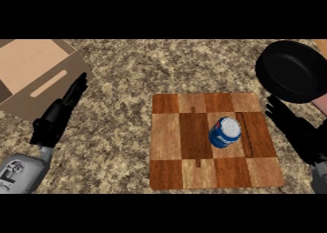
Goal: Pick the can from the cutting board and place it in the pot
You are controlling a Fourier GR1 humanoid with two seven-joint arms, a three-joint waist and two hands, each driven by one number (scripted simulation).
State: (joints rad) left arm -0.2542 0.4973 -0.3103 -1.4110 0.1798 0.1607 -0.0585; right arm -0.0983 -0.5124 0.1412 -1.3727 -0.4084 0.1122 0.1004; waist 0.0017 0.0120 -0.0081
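Note:
A blue and white can (pixel 225 132) stands on the wooden checkered cutting board (pixel 172 150), right of the board's middle. The black pot (pixel 293 70) sits at the upper right, beyond the board's far right corner, with a pinkish handle (pixel 324 105) pointing down-right. My right hand (pixel 293 129) is open, fingers straight, just off the board's right edge, a short way right of the can and not touching it. My left hand (pixel 58 116) is open too, fingers straight and pointing up, well left of the board.
An open cardboard box (pixel 31 75) lies at the upper left, close to my left hand's fingertips. The speckled stone counter (pixel 125 68) runs all around the board.

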